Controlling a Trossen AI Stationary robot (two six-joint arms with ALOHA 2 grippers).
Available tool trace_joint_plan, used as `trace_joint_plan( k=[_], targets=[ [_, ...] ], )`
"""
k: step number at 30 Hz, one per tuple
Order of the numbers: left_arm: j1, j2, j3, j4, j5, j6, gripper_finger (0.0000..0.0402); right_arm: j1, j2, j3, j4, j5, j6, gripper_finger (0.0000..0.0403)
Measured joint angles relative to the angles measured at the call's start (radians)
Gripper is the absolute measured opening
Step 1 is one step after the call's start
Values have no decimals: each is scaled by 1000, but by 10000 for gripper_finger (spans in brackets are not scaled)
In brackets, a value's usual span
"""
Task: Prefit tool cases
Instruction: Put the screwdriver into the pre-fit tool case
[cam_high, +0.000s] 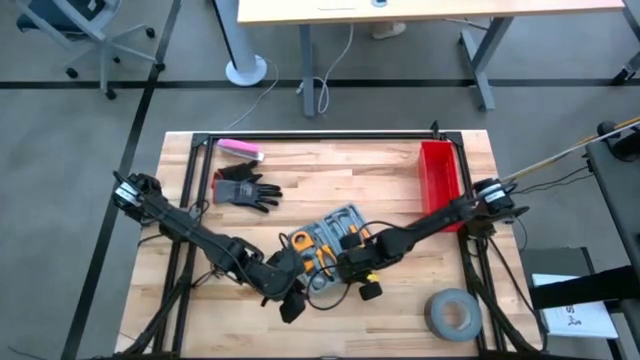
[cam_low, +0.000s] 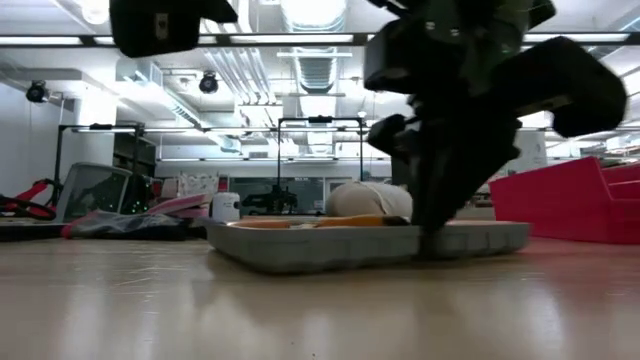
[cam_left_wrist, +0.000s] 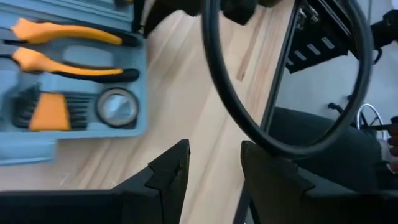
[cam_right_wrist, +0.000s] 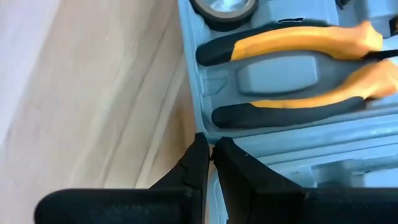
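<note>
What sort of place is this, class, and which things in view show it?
Probably a robotics lab or workshop: a wooden table on a dark frame, an open ceiling with ducts, and a desk behind.

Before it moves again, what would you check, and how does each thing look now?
1. Case lying open and flat on the table: ok.
2. Right gripper shut at the case's edge: ok; whether it pinches the edge: cannot tell.
3. Left gripper open, holding nothing, over bare table beside the case: ok.
4. Pliers seated in their slots: ok.
5. Red bin and tape roll apart from the case: ok.
</note>
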Motion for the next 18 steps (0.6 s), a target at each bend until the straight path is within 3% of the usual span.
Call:
trace_joint_plan(
  k=[10, 18],
  targets=[
    [-81, -32, 0, -30, -130, -74, 152, -62, 18, 33, 24, 35, -74, 18],
    [-100, -33, 0, -46, -152, -107, 152, -102, 18, 34, 75, 36, -113, 18]
  ],
)
